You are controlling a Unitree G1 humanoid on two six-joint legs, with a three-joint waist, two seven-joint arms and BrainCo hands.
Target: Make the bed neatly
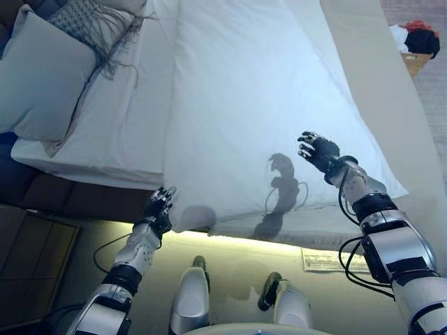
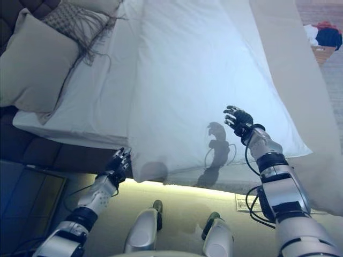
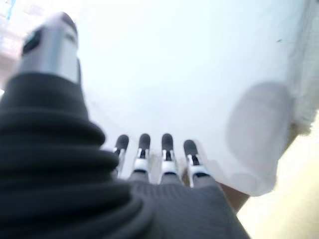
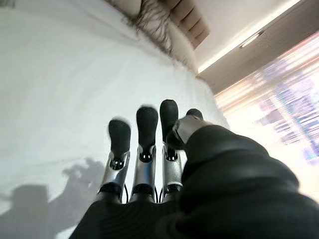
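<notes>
As I look down from the head camera, I log the bed point(image 1: 119, 150) running from left to right across the middle of the scene, its mattress dressed in a white sheet.

Item one: white duvet point(image 1: 258, 105). It lies lengthwise over the middle and right of the bed, smooth over most of its surface with a few long soft creases. Its near edge hangs just over the near side of the mattress, the near left corner drooping lower and rounded; its left edge stops short, leaving a strip of bare sheet on the left.

Item two: plain pillow point(image 1: 42, 77), at the far left of the bed, lying slanted. Just beyond it sits a patterned cushion with loose fringe point(image 1: 94, 24), the fringe spilling over the pillow and sheet.

Item three: left hand point(image 1: 159, 207), at the near left corner of the duvet, fingers straight and released, tips right at the cloth; I cannot tell whether they touch it.

Item four: right hand point(image 1: 318, 150), raised over the near right part of the duvet, fingers nearly closed, holding nothing.

Item five: a basket with red, white and dark clothes point(image 1: 418, 43), on the floor at the far right, close beside the bed.
</notes>
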